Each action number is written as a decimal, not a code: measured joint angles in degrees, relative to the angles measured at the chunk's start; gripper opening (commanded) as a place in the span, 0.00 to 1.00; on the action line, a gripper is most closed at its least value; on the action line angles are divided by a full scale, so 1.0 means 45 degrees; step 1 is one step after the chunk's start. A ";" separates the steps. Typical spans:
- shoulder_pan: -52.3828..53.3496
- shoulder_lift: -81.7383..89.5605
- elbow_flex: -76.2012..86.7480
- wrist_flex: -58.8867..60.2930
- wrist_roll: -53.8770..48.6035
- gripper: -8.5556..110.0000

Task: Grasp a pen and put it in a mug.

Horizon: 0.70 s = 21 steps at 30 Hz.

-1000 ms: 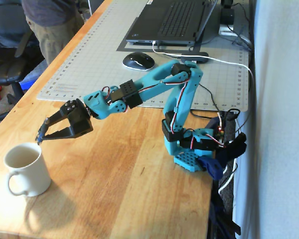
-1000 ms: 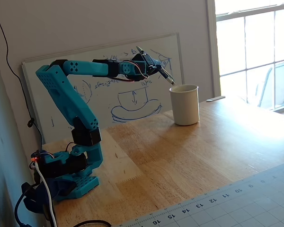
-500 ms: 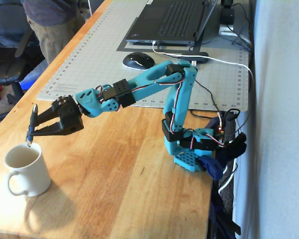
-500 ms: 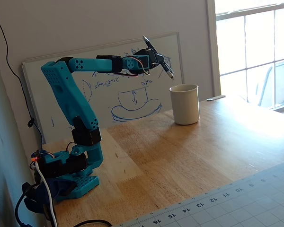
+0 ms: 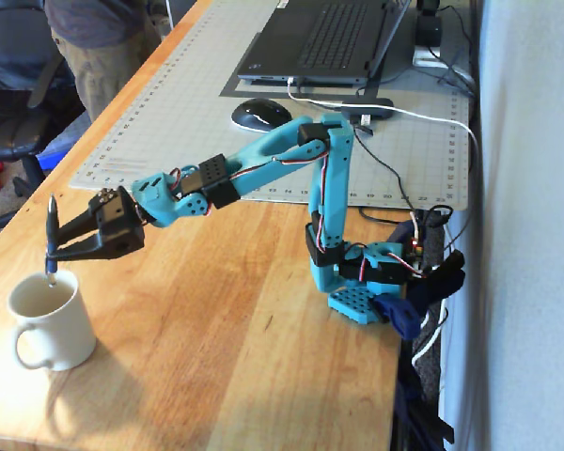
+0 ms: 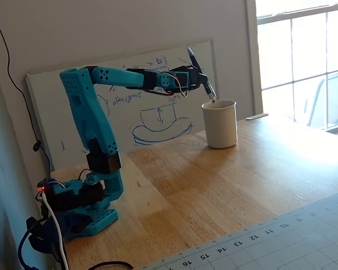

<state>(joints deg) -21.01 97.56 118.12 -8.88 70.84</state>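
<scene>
The cream-white mug [image 5: 50, 319] stands upright on the wooden table at the lower left in one fixed view, handle toward the front; in the other fixed view the mug [image 6: 220, 124] is at centre right. My gripper [image 5: 58, 239] is shut on the dark pen [image 5: 51, 225], which hangs nearly upright with its lower silvery end just above or at the mug's rim. In the other fixed view the gripper [image 6: 201, 80] holds the pen [image 6: 193, 60] tilted, its lower tip at the mug's left rim.
A laptop [image 5: 329, 39], a black mouse [image 5: 259, 114] and a grey cutting mat [image 5: 263, 141] lie behind the arm. The arm's base [image 5: 357, 282] is clamped at the table's right edge. A whiteboard [image 6: 146, 107] leans on the wall. A person [image 5: 99, 47] stands at the upper left.
</scene>
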 measured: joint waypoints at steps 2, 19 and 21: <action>0.0000 -0.0313 0.0000 0.0000 0.0000 0.10; 0.0410 -0.1250 0.0000 0.0000 0.0039 0.12; 0.0547 -0.1328 0.0000 0.0000 0.0039 0.14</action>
<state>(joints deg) -18.54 91.58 118.12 -8.88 71.02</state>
